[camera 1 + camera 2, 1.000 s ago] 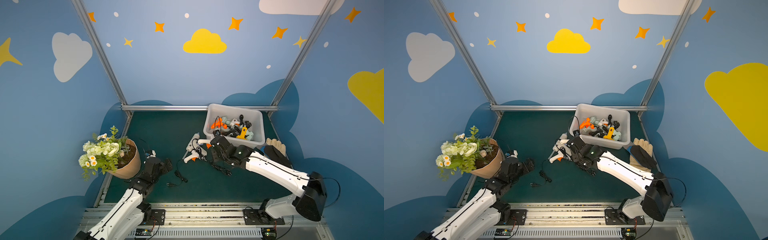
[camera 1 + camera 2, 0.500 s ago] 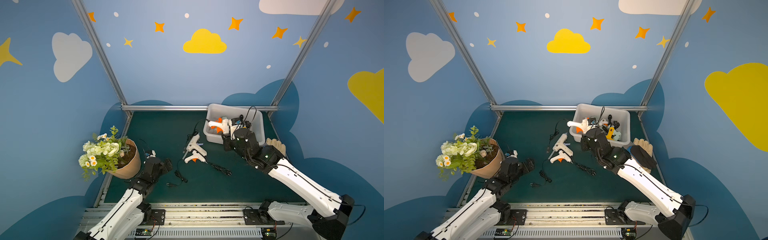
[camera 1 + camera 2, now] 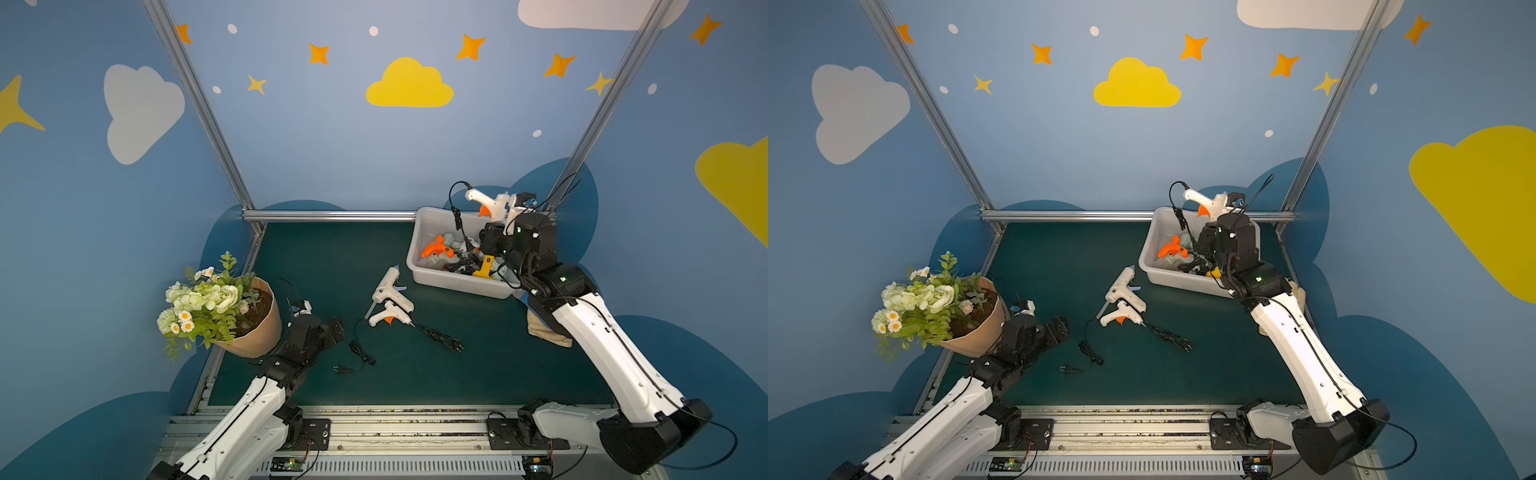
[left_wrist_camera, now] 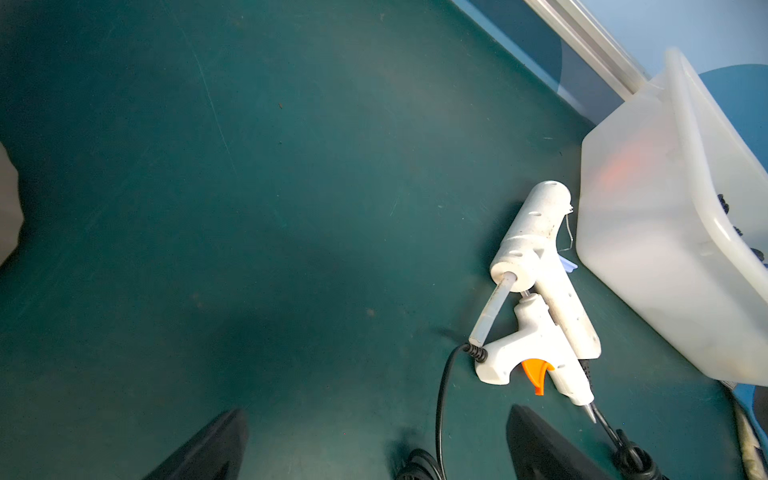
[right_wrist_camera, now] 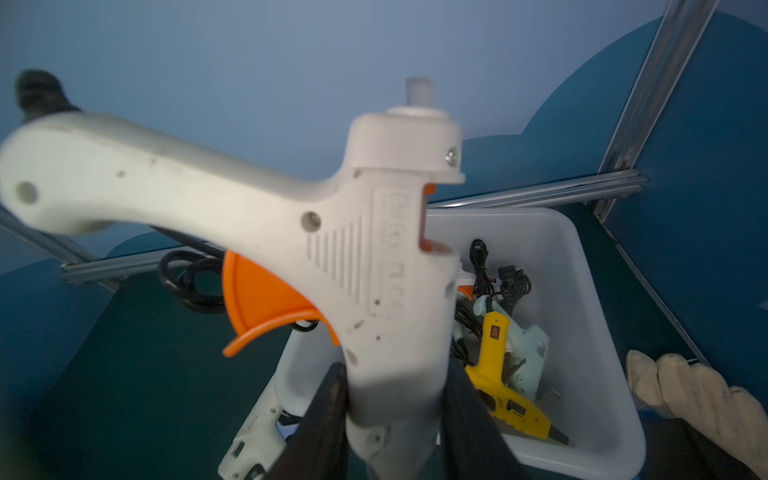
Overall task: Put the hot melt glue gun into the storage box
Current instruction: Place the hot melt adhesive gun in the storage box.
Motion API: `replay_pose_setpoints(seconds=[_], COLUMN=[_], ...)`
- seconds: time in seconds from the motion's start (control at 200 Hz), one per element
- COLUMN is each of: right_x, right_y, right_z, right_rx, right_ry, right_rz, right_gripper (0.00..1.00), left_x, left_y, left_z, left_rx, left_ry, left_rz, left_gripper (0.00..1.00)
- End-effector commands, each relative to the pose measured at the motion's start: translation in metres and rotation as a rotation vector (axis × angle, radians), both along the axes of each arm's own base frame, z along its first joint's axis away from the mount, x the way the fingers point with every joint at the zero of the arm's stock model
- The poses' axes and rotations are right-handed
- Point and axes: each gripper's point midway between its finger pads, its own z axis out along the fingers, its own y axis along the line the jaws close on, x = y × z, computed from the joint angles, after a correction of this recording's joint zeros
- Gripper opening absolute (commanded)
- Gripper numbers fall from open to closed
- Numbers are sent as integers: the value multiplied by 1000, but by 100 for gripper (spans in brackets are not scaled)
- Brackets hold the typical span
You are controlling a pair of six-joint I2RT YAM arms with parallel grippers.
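My right gripper (image 5: 395, 399) is shut on the barrel of a white hot melt glue gun (image 5: 365, 249) with an orange trigger. In both top views that glue gun (image 3: 492, 203) (image 3: 1212, 201) hangs above the far edge of the storage box (image 3: 415, 245) (image 3: 1147, 249), its black cord dangling into the tub. Two more white glue guns (image 3: 388, 286) (image 3: 388, 313) lie crossed on the green mat left of the box. My left gripper (image 4: 374, 436) (image 3: 328, 330) is open and low over the mat, short of them, holding nothing.
The box holds several glue guns, among them an orange one (image 3: 436, 248) and a yellow one (image 5: 498, 382). A flower pot (image 3: 253, 324) leans at the mat's left edge. A beige glove (image 5: 685, 386) lies right of the box. Black cords (image 3: 357, 353) (image 3: 440, 338) trail across the mat.
My right arm has lifted the white glue gun off the mat and carried it right and back, up over the box. The left arm has stayed still.
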Motion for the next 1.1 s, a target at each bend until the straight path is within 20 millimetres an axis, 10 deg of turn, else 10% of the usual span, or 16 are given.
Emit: replay_pose_setpoints(seconds=[0.0,0.481,0.716,1.096], right_x=[28,132,135,119], right_y=[-13,-35,-51,-24], right_z=[-5,-108,-167,-227], right_rx=[61,129,114,148], right_ry=[32,295,482,713], right_rz=[-28,-86,-150,-10], right_gripper=[0,0,0,0], left_x=[4,5,8,7], left_y=[0,0,-3,-8], left_z=[7,10,10,9], left_rx=[1,19,13,1], left_ry=[-18,-21,-33,-12], left_rz=[-1,-11,-23,-46], left_gripper=[100,100,100,100])
